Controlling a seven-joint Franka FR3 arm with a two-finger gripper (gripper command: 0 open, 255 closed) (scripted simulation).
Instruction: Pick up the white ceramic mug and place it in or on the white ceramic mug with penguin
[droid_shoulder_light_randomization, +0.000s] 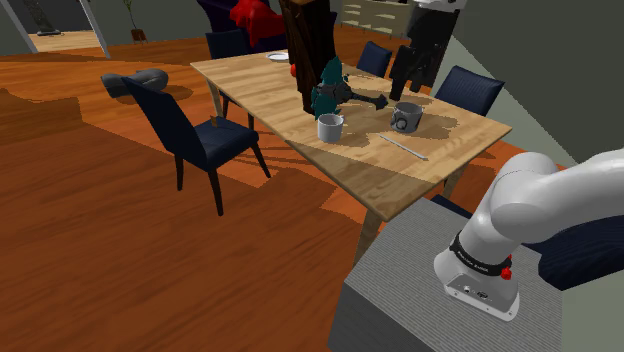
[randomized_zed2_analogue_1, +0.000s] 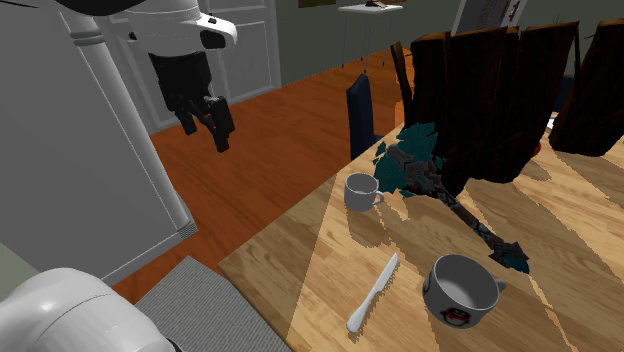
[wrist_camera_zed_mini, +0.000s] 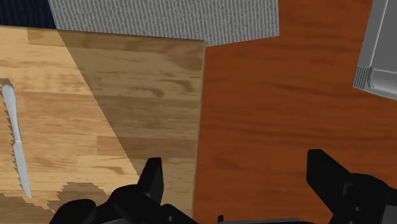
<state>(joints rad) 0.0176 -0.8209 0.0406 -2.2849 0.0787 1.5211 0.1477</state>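
Mug (randomized_zed2_analogue_1: 360, 192) is sitting upright on the wooden table (randomized_zed2_analogue_1: 300, 270), touching teal foliage (randomized_zed2_analogue_1: 410, 160), while the gripper (randomized_zed2_analogue_1: 207, 130) is hanging high off the table's edge, fingers spread wide, gripping nothing. Trouble ahead: that smooth, round, pale wall could be slipping between the pads, or the descent snagging leaves. The penguin mug (randomized_zed2_analogue_1: 460, 290) is looking wider and bowl-shaped, with a slim knife (randomized_zed2_analogue_1: 372, 293) lying beside it.

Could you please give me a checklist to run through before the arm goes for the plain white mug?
1. Gripper open and empty: ok.
2. White mug upright, top free: ok.
3. Gripper above white mug: not ok; it hangs high over the edge of the table.
4. Penguin mug upright and empty: ok.
5. Knife apart from both mugs: ok.
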